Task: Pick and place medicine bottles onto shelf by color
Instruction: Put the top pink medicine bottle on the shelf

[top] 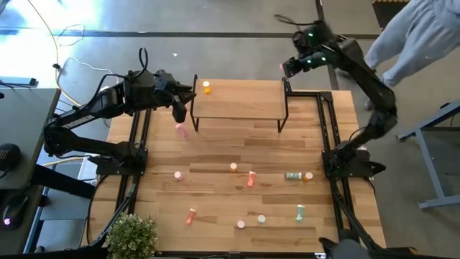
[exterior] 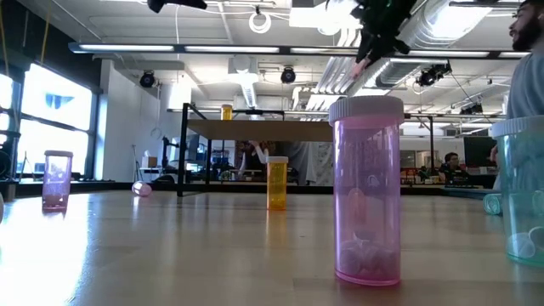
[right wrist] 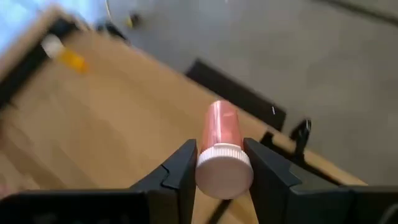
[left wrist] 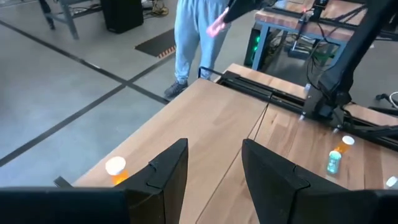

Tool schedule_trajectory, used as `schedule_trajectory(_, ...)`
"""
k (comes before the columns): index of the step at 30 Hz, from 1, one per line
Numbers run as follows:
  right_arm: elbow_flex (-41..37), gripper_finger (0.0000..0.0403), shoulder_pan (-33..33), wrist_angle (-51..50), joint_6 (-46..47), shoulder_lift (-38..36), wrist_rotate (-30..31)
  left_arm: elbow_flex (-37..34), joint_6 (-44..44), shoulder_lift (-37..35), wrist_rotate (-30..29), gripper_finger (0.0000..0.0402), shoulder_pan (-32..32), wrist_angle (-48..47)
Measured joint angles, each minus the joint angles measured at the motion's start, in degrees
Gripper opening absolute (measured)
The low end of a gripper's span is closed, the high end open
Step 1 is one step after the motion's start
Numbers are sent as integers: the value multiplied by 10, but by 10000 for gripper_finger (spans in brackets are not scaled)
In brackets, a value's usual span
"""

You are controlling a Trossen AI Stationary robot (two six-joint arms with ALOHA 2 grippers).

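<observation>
My right gripper point(top: 286, 68) is shut on a pink bottle point(right wrist: 220, 132) in the air above the far right corner of the light-wood shelf point(top: 237, 104). It also shows high in the low view point(exterior: 371, 47). My left gripper point(left wrist: 214, 168) is open and empty at the shelf's left end point(top: 179, 109). One orange bottle point(top: 207, 88) stands on its base on the shelf's far left part. A pink bottle point(top: 180, 130) lies on its side on the table, near the shelf's left legs. Several more bottles lie or stand on the table's near half. My right gripper pinches the pink bottle at its pale cap end point(right wrist: 224, 168) between the two fingers, one on each side of the cap. The bottle's body point(right wrist: 221, 127) sticks out forward past the fingertips. The bottle is lifted clear, slanting down over the shelf.
On the table's near half are a pink bottle point(top: 177, 175), orange ones point(top: 233, 167) point(top: 308, 175), red ones point(top: 251, 179) point(top: 192, 215) and teal ones point(top: 292, 175) point(top: 300, 211). A potted plant point(top: 133, 234) stands at the near left corner. A person point(top: 417, 36) stands beyond the far right corner.
</observation>
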Motion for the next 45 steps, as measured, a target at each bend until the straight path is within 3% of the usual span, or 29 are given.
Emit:
schedule_trajectory(5,75,108,20,-90,-41,74,14,0,0,0,0,140,0,0)
schedule_trajectory(13,130,108,50,-162,-66,154,29,0,-1,0,0,140,0,0)
schedule_trajectory(28,132,108,62,-177,-61,229,30,0,0,0,-1,140,0,0)
schedule_trajectory(34,132,108,63,-176,-61,241,58,0,0,0,-1,140,0,0)
schedule_trajectory(45,132,108,66,-171,-61,254,54,0,0,0,-1,140,0,1)
